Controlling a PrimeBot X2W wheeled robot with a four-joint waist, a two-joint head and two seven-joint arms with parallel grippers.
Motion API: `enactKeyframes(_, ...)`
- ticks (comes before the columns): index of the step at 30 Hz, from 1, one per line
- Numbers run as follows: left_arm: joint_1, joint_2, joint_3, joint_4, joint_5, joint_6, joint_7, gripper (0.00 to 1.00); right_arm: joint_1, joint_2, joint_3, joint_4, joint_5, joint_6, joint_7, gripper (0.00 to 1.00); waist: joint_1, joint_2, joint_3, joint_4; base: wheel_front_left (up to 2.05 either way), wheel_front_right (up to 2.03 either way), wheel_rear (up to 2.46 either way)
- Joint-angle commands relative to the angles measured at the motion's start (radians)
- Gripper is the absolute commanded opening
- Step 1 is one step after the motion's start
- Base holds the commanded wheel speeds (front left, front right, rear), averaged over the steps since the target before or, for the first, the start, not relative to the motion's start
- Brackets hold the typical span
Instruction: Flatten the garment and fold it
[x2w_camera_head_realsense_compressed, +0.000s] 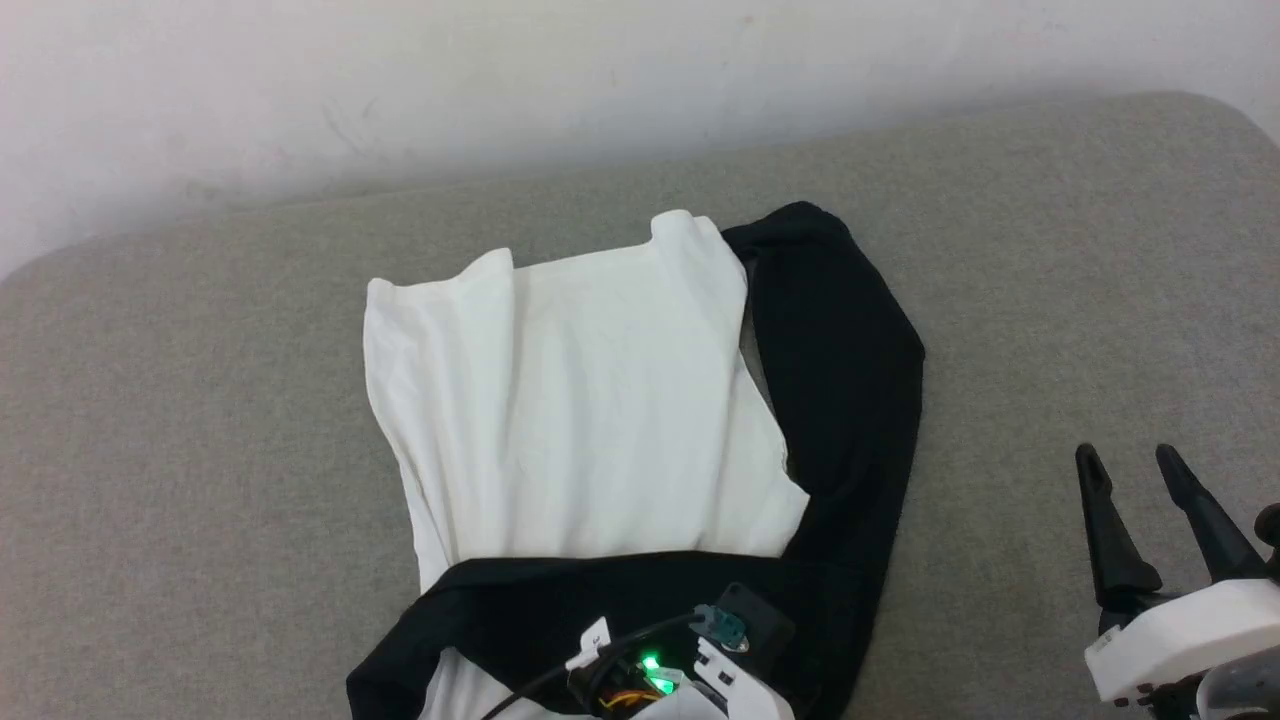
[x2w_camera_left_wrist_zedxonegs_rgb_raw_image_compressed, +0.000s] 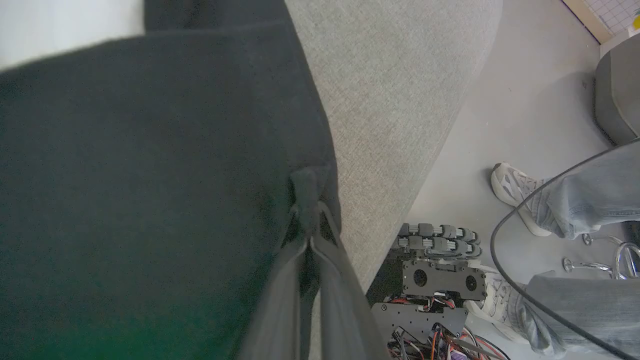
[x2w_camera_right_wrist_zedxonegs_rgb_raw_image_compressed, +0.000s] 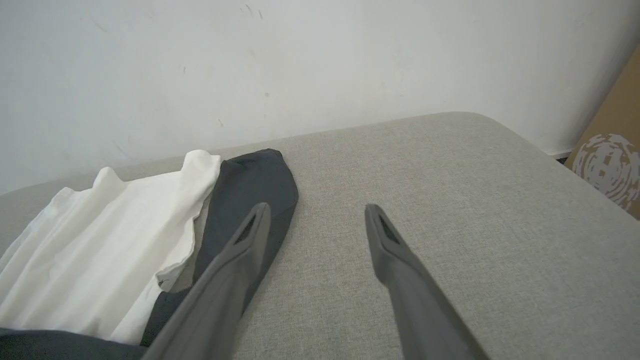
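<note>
In the tightly closed left hand the black edge of the garment is pinched, judged a hold for pulling it flat; ahead of that hand the white body is spread on the grey surface. The right hand is held wide and empty, apart from the cloth. Counted: one garment, two hands.
</note>
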Motion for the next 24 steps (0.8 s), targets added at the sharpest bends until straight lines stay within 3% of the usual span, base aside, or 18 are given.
enactKeyframes(1,0.007,-0.009,0.003,0.014,0.003,0.000,-0.029,1.00,-0.010,0.000,-0.003,0.006,0.007,-0.002,-0.007,1.00,0.0000,0.0000,0.000,0.000,0.00,0.00,0.00)
enactKeyframes(10,-0.022,-0.025,0.063,-0.089,0.025,-0.010,-0.323,1.00,0.005,0.000,-0.012,0.028,0.000,-0.002,-0.001,1.00,0.0000,0.0000,-0.045,0.077,0.00,0.00,0.00)
enactKeyframes(17,-0.008,0.035,0.232,-0.170,0.039,0.100,-0.532,1.00,0.000,0.000,-0.029,0.045,-0.013,-0.002,0.013,1.00,0.0000,0.0000,-0.070,0.146,0.00,0.00,0.00)
enactKeyframes(24,0.049,0.129,0.455,-0.161,0.022,0.220,-0.600,1.00,0.002,0.000,-0.034,0.064,-0.016,-0.002,0.027,1.00,0.0000,0.0000,-0.081,0.188,0.00,0.00,0.00)
